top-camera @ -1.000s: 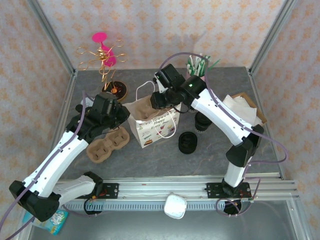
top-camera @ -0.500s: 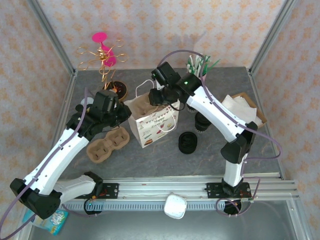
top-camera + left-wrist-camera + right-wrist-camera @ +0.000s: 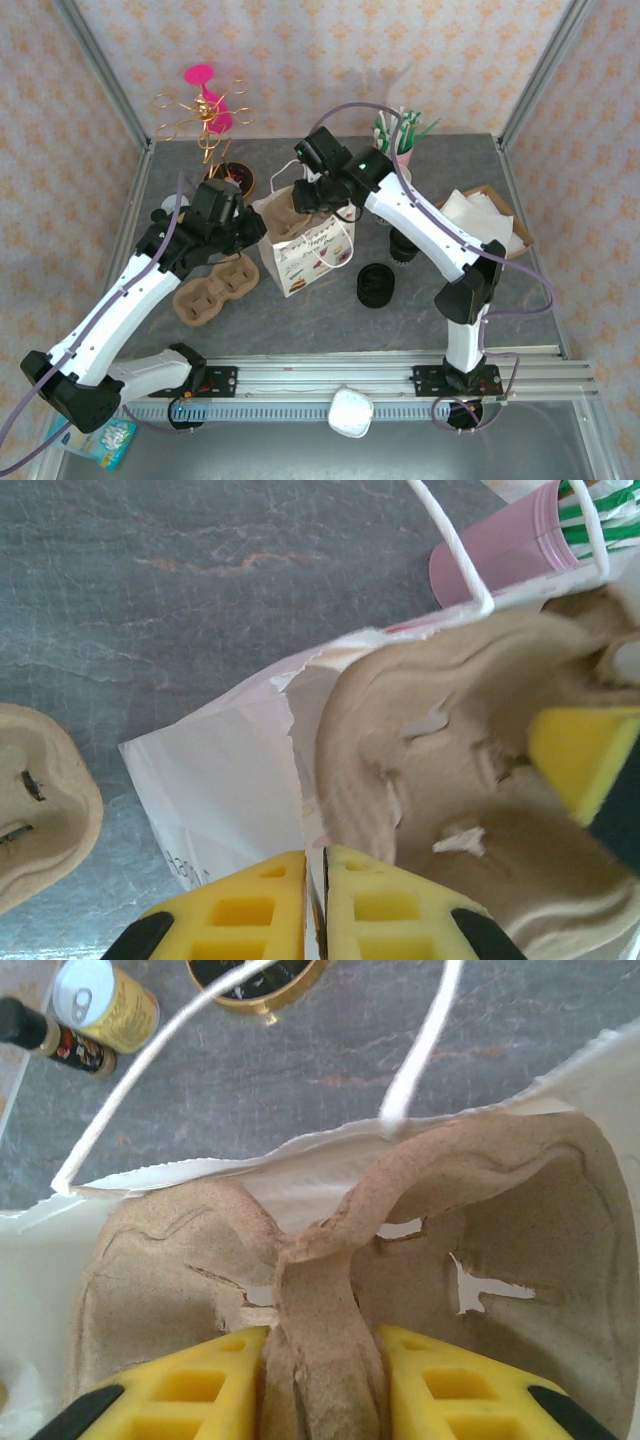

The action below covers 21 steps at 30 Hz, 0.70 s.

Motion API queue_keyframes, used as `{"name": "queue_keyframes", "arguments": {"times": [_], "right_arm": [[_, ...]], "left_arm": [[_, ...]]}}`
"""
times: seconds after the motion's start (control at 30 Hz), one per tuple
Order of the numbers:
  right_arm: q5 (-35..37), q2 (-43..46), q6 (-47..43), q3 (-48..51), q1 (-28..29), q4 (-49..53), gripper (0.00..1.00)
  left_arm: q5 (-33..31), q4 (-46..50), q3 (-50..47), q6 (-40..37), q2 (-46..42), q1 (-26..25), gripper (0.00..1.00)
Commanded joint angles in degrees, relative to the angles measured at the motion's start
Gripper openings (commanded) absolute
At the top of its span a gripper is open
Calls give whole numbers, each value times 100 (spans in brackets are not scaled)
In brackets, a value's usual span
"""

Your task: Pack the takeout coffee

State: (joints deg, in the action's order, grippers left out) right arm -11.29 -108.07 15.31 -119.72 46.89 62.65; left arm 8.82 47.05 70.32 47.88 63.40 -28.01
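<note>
A tan moulded-pulp cup carrier (image 3: 213,289) is lying empty on the grey table (image 3: 300,320) at the left. Just right of it, the left gripper (image 3: 313,865) is pinching the rim of the white printed paper gift bag (image 3: 305,258), jaws closed on the paper. A second tan pulp carrier (image 3: 500,1220) is sitting inside the bag, and the right gripper (image 3: 320,1355) is clamping its centre ridge. Further right, black paper cups (image 3: 404,247) are standing under the right arm, near a low pile of black lids (image 3: 375,286). Whether the lidded takeout coffee is among them I cannot tell.
</note>
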Motion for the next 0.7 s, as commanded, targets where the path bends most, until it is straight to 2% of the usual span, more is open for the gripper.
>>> {"name": "queue_keyframes", "arguments": {"times": [0.0, 0.1, 0.27, 0.43, 0.67], "right_arm": [[200, 194, -144, 258, 73, 146, 30], [254, 318, -197, 509, 92, 146, 30], [494, 58, -95, 311, 262, 256, 30], [725, -247, -119, 10, 312, 445, 30], [579, -443, -99, 92, 342, 291, 29]], "left_arm": [[-279, 191, 218, -25, 14, 72, 12], [-276, 145, 221, -4, -32, 83, 12], [268, -71, 146, -41, 35, 47, 10], [167, -11, 152, -93, -12, 1, 10], [46, -71, 53, 5, -26, -5, 11]]}}
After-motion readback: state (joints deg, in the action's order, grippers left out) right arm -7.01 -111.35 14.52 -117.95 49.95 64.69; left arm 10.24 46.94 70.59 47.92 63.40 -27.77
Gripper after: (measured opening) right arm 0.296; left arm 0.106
